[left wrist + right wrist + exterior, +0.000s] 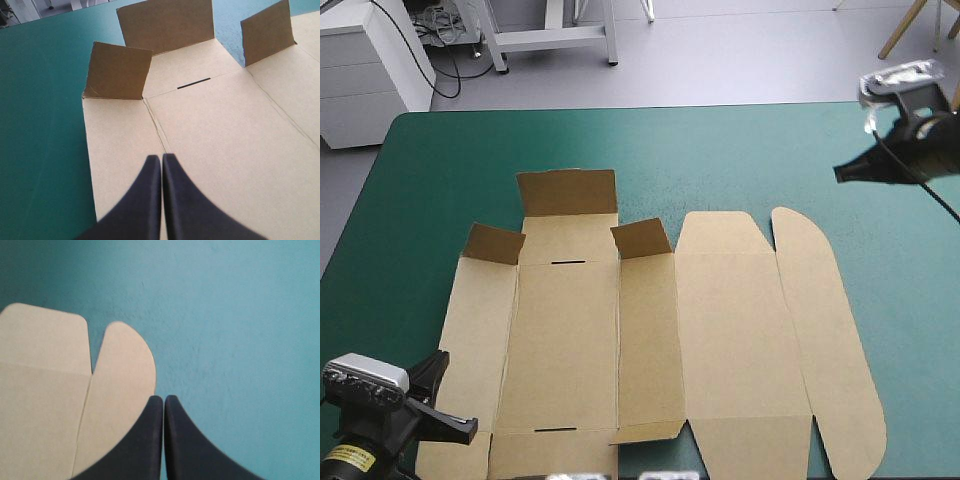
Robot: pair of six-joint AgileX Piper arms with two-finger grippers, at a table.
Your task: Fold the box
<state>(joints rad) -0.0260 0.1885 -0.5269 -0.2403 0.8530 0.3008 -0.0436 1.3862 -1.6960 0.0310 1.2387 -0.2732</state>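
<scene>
Only lettering is a yellow sticker (348, 460) on the left arm, too small to read. The flat brown cardboard box sheet (650, 340) lies on the teal-green table cover (720, 150) under the left gripper (161, 156), with three short flaps standing up ahead of it. Both grippers are pinched together on nothing, and the right gripper (163, 396) hangs just beside the sheet's rounded flap.

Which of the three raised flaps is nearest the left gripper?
The left small flap; the tall middle flap and right small flap stand farther from the left gripper.
</scene>
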